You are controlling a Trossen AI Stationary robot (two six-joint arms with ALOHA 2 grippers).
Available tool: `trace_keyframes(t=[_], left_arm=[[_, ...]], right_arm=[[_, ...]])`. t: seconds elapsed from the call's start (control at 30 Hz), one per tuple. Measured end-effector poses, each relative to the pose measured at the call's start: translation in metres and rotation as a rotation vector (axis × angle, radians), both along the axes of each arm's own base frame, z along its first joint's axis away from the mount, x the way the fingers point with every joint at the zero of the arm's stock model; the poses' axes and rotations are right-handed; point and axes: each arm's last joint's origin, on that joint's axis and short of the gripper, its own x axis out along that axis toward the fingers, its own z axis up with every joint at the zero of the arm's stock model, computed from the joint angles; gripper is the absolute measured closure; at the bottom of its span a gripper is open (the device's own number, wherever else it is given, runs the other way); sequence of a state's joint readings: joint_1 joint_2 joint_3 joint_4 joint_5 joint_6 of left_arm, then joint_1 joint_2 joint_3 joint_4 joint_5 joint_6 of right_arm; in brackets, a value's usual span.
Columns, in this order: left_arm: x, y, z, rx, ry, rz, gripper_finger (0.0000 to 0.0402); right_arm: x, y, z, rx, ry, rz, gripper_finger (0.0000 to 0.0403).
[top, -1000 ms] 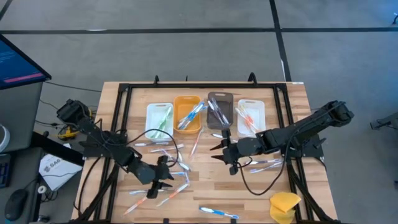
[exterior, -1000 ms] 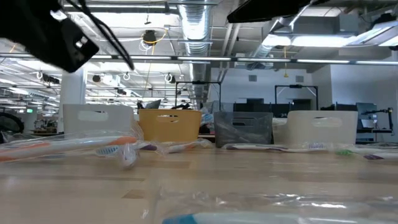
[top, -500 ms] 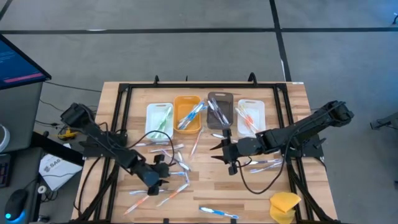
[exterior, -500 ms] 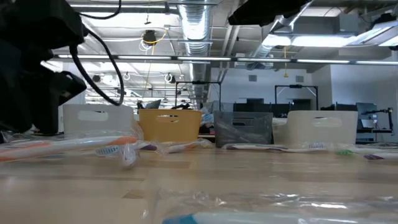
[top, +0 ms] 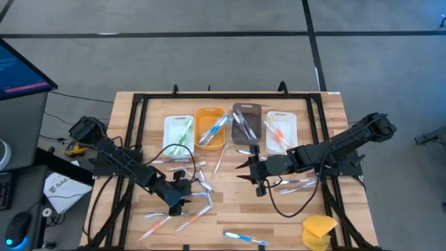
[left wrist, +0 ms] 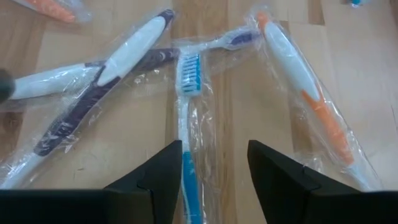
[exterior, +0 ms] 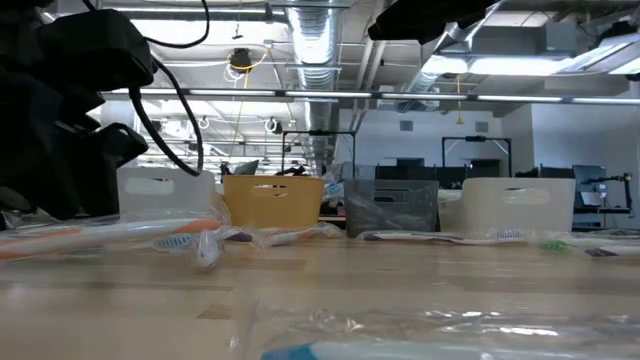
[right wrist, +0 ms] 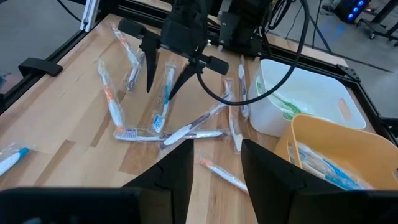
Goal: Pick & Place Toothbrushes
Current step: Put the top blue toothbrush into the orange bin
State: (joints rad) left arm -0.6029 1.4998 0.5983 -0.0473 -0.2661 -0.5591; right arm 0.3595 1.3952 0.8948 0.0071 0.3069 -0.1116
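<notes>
Though light and stiff, likely slippery in its crinkly clear wrapper; best pinched mid-handle; blue-and-white toothbrush (left wrist: 188,149) flat on wooden surface (left wrist: 249,106), straddled by left end effector (left wrist: 214,171), open, untouching; right end effector (right wrist: 216,163) parted, empty, near the bins.

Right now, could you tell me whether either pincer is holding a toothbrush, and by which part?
Neither holds anything. The left pincer is open, straddling the blue toothbrush without gripping it. The right pincer is open and empty.
</notes>
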Motion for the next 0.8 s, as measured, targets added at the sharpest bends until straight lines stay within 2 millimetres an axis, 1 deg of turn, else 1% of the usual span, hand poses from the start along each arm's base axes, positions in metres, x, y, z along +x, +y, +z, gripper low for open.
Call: trace_keyframes(t=[0.17, 0.37, 0.5, 0.67, 0.8], left_arm=[[-0.001, 0.001, -0.001, 0.003, 0.003, 0.0, 0.0207], [-0.012, 0.009, -0.015, 0.05, 0.038, 0.013, 0.0194], [-0.014, 0.011, -0.018, 0.056, 0.041, 0.015, 0.0192], [-0.016, 0.012, -0.02, 0.066, 0.036, 0.022, 0.0202], [-0.019, 0.014, -0.024, 0.057, 0.033, 0.04, 0.0225]], right_arm=[[0.0, 0.0, 0.0, 0.0, 0.0, 0.0, 0.0274], [0.0, 0.0, 0.0, 0.0, 0.0, 0.0, 0.0274], [0.0, 0.0, 0.0, 0.0, 0.0, 0.0, 0.0274], [0.0, -0.001, 0.0, 0.0, 0.0, -0.002, 0.0274], [0.0, -0.001, 0.0, 0.0, 0.0, -0.002, 0.0274]])
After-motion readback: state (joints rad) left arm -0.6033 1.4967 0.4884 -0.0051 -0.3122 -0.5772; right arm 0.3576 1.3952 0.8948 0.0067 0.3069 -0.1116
